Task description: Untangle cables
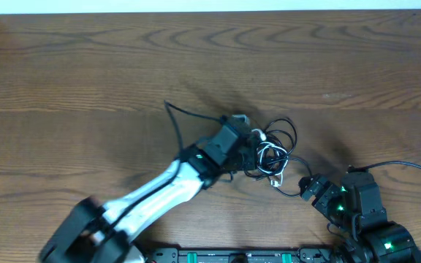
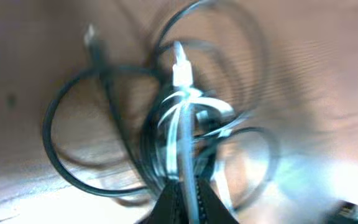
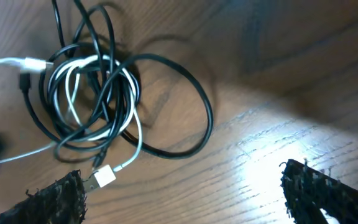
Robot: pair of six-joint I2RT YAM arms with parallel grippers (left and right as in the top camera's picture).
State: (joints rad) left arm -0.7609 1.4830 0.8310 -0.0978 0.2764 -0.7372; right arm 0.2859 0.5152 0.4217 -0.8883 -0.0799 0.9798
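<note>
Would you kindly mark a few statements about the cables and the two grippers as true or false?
1. The left gripper is shut on the white cable. True.
2. The right gripper is shut. False: its jaws stand wide open and hold nothing.
3. The white cable lies by itself. False: it is coiled among the black cables.
4. The tangle rests on a wooden table. True.
</note>
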